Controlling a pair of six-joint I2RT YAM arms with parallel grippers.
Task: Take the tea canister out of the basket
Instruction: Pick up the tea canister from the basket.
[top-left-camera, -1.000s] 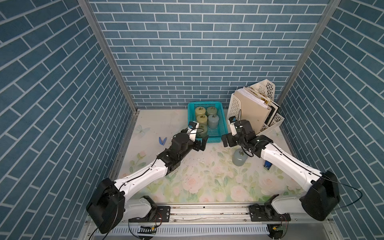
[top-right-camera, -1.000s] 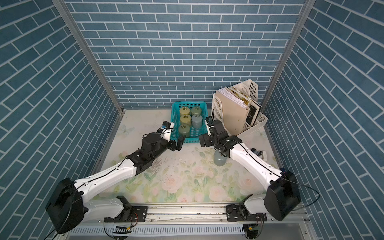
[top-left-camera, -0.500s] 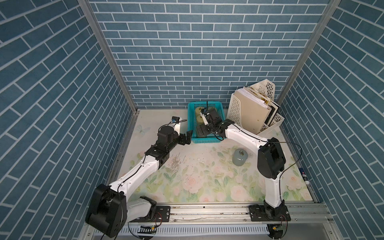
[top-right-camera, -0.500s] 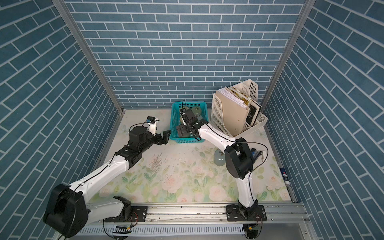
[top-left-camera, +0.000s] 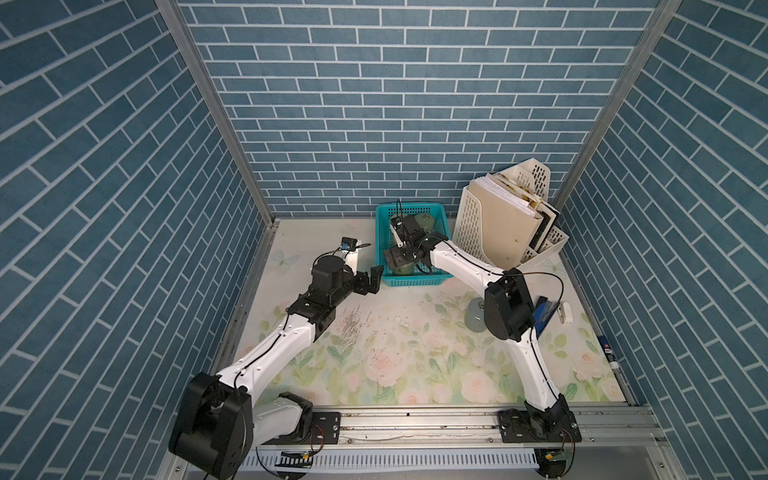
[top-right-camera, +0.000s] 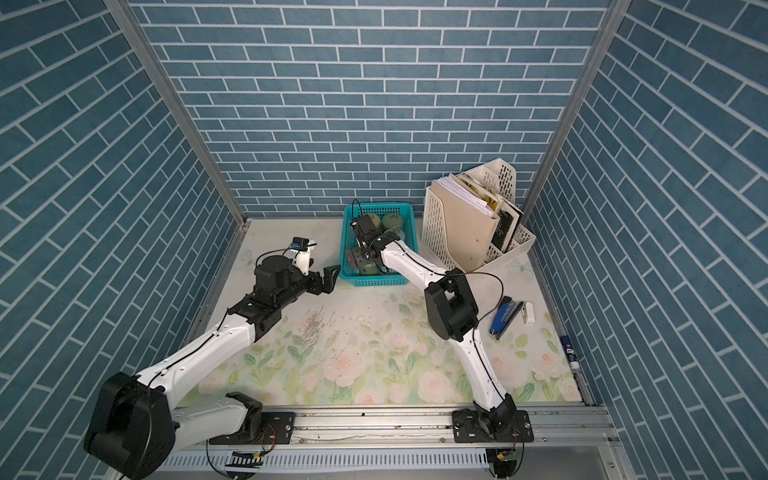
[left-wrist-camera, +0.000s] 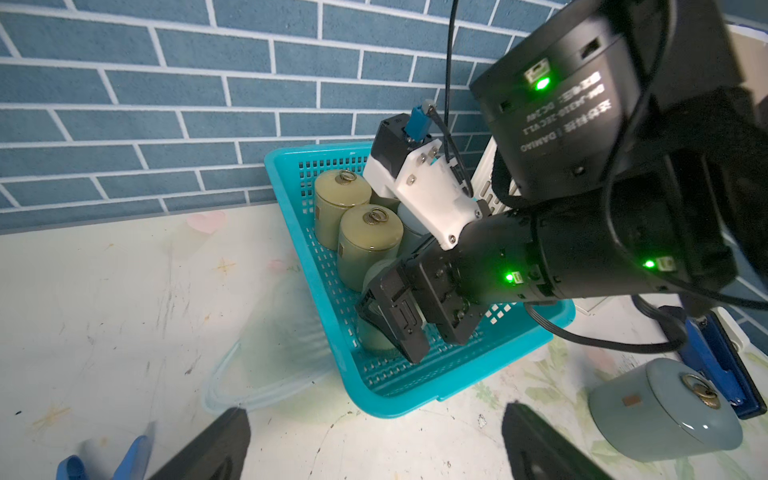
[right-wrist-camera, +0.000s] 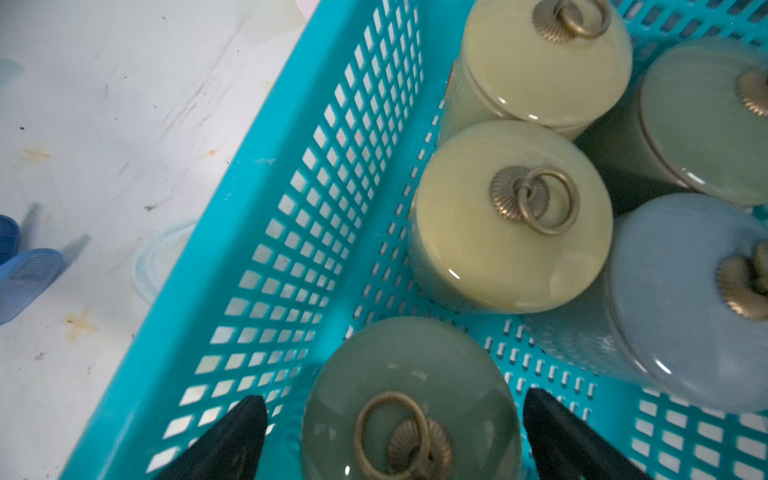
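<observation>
While yellow canisters (right-wrist-camera: 511, 216) crowd, the spread right end effector (right-wrist-camera: 392, 411) straddles the green canister (right-wrist-camera: 409, 370).

Six tea canisters (right-wrist-camera: 511, 216) are counted: two cream, two green and one blue-grey in the one basket (right-wrist-camera: 241, 195), and one grey canister (left-wrist-camera: 665, 411) outside it. One file holder (top-left-camera: 469, 224), one stapler (top-right-camera: 505, 318) and one clip (right-wrist-camera: 25, 278) are shown.

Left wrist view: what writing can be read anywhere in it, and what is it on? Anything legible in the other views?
"DAMIAO": printed upside down on the black motor housing of the right arm.
"V1.1": next line of the same label; the remaining characters there are too blurred to read.
Label on the pen, seen in both top views: too small to read.
</observation>
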